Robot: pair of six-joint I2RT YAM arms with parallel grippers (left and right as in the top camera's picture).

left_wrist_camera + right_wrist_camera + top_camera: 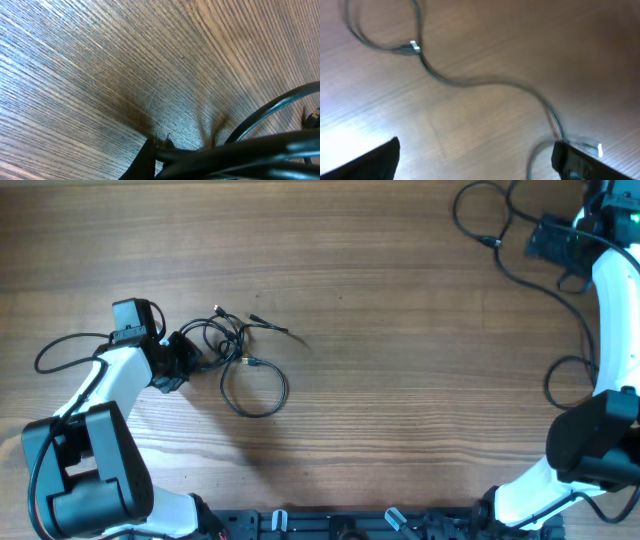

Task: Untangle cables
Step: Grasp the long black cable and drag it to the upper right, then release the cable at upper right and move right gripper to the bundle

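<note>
A small tangle of thin black cables [232, 338] lies left of centre, with one loop [255, 388] spread toward the front. My left gripper [190, 358] is at the tangle's left edge. In the left wrist view it [160, 151] is shut on black cables [250, 145] that run off to the right. A separate thin cable [478, 225] lies at the far right corner. My right gripper [532, 242] hovers beside it. In the right wrist view that cable [485, 82] curves across the wood with a silver plug [413, 47]. The right gripper [475, 160] stands open and holds nothing.
Thicker black wires trail from the arm bases at the left [55, 352] and the right [560, 375]. A black frame [330, 526] runs along the front edge. Bare wooden table [400, 360] lies between the two arms.
</note>
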